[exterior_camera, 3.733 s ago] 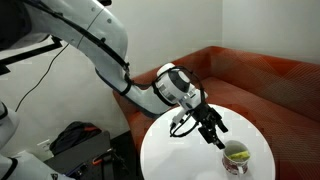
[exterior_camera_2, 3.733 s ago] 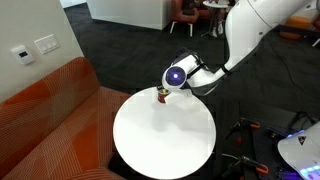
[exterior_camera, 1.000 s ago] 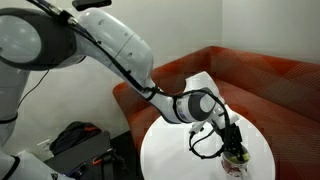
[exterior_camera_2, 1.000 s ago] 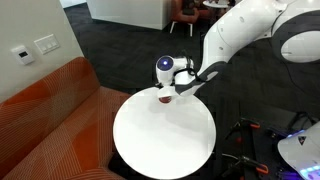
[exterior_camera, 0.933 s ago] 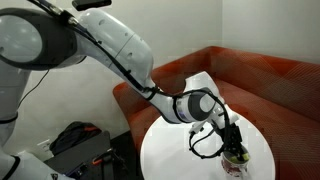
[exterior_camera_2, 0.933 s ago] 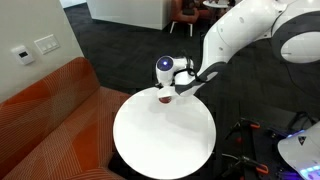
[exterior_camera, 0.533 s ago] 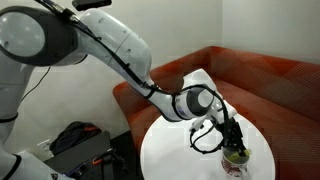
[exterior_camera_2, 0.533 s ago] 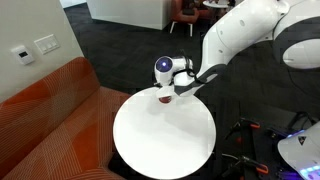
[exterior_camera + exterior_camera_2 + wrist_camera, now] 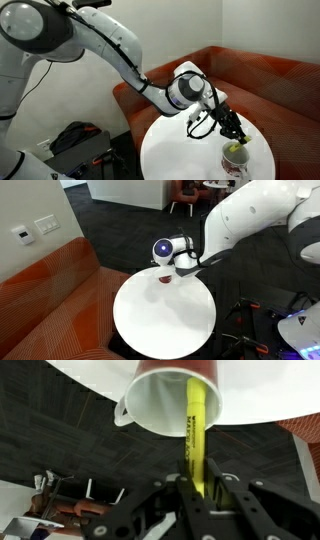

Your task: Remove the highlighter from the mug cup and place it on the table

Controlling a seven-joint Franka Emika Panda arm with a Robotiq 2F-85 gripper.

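Note:
My gripper (image 9: 198, 488) is shut on the yellow-green highlighter (image 9: 194, 430). The pen's far end still reaches into the mug cup (image 9: 150, 405), whose inside is pale and whose outer wall is reddish. In both exterior views the gripper (image 9: 238, 141) (image 9: 165, 268) hangs just over the mug cup (image 9: 237, 161) (image 9: 163, 278), which stands near the edge of the round white table (image 9: 175, 150) (image 9: 165, 320). A bit of the highlighter (image 9: 236, 149) shows at the mug's mouth.
A reddish-brown corner sofa (image 9: 265, 80) (image 9: 50, 290) wraps round one side of the table. A dark bag and equipment (image 9: 80, 142) lie on the floor by the robot base. White robot hardware (image 9: 300, 330) stands beyond the table's other side.
The arm has risen a little above the mug, drawing the gripper and the held highlighter upward; the mug has stayed in place.

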